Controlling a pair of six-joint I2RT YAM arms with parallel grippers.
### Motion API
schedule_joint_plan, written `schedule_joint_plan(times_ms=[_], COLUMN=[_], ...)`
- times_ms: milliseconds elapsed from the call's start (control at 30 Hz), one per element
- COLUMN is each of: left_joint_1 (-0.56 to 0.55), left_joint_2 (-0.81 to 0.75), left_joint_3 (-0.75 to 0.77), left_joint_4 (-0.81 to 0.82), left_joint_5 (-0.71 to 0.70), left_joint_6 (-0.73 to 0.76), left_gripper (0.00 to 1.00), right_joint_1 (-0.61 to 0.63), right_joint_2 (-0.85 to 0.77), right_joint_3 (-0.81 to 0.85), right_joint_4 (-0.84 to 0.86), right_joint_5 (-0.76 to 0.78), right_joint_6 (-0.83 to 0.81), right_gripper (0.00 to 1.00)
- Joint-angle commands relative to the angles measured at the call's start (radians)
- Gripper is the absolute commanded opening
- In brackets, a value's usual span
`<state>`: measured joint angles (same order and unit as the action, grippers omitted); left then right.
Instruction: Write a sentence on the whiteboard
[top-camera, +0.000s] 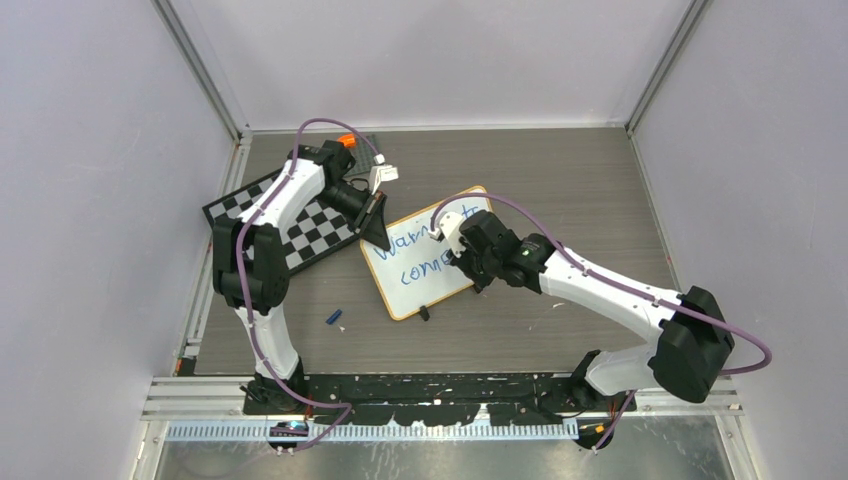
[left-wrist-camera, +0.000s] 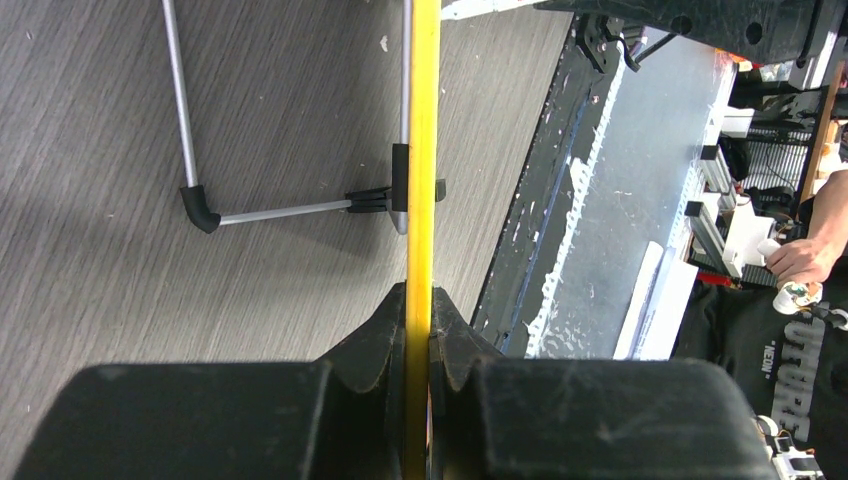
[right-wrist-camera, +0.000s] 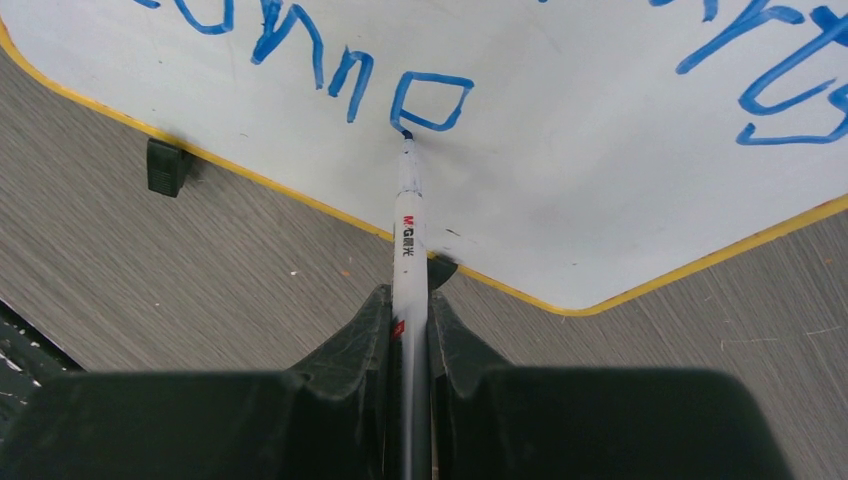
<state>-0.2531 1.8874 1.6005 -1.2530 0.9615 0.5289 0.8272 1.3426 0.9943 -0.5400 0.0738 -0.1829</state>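
— Whiteboard (top-camera: 425, 252) placement?
— It is found on the desk (top-camera: 560, 180), just beside a checkered board (top-camera: 320, 228). Its yellow rim (left-wrist-camera: 422, 120) is clamped tight by the left jaws.
— And the right jaws?
— A marker (right-wrist-camera: 408, 240) is pinched between them, closed hard on it. Its tip is pressed to the blue sentence (right-wrist-camera: 437, 79), on the whiteboard's lower line.

Left arm (top-camera: 262, 215) and right arm (top-camera: 610, 290): white links, black joints, purple cables (top-camera: 500, 201); left tool (left-wrist-camera: 420, 300), right tool (right-wrist-camera: 410, 300) black.
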Motion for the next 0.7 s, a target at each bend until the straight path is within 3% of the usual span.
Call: schedule_joint_plan(times_ms=[0,667], left_joint_1=[-0.021,-0.021], left_joint_2=[0.033,0.037], left_joint_3=[0.008,0.012], left_joint_4=[0.033,0.033], left_joint_5=[-0.018,-0.015], left_joint_6=[-0.003,-0.003], left_gripper=[0.00,0.00], right_joint_1=[-0.027,-0.081], right_joint_2=[-0.044,-0.053], right_joint_3=[0.015,0.068], right_joint_4=[-0.011,0.016], right_joint_5=[0.039,0.037], right_joint_6=[-0.022,-0.010], right_gripper=[0.00,0.00])
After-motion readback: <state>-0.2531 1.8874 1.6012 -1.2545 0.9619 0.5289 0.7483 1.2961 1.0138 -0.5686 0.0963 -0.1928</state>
